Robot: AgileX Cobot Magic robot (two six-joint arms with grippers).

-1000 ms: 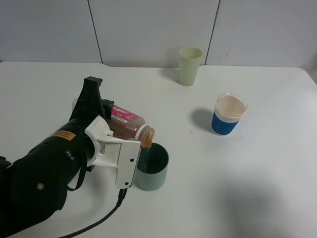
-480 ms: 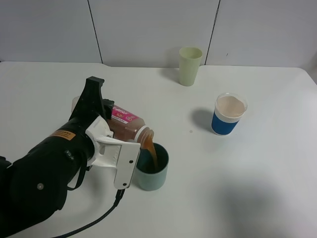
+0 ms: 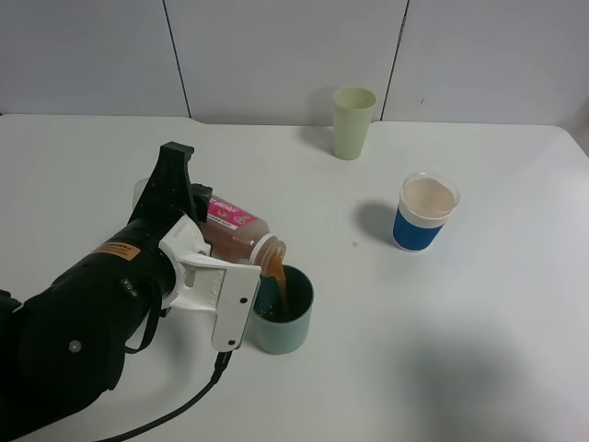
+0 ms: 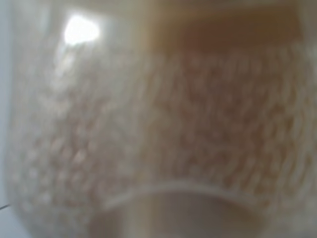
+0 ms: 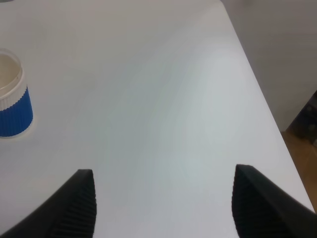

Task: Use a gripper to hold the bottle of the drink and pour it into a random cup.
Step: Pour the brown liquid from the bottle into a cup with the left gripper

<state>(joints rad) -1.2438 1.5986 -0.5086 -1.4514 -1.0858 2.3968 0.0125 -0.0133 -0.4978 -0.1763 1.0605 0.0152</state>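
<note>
My left gripper (image 3: 217, 265), a white jaw block on the black arm, is shut on the bottle of the drink (image 3: 235, 236). The bottle is tipped nearly flat with its open neck over the teal-green cup (image 3: 293, 335). A thin brown stream (image 3: 283, 291) runs from the neck into the cup. The left wrist view is filled by the blurred bottle (image 4: 158, 119) with brown liquid, very close. My right gripper (image 5: 163, 208) is open and empty over bare table; it is out of the exterior high view.
A tall pale green cup (image 3: 352, 122) stands at the back of the white table (image 3: 479, 350). A blue-and-white cup (image 3: 423, 214) stands to the right, also in the right wrist view (image 5: 10, 99). The table's right edge (image 5: 257, 89) is near my right gripper.
The bottle has tipped slightly further, and brown liquid that only hung at the neck now streams into the teal-green cup. The arm has hardly moved.
</note>
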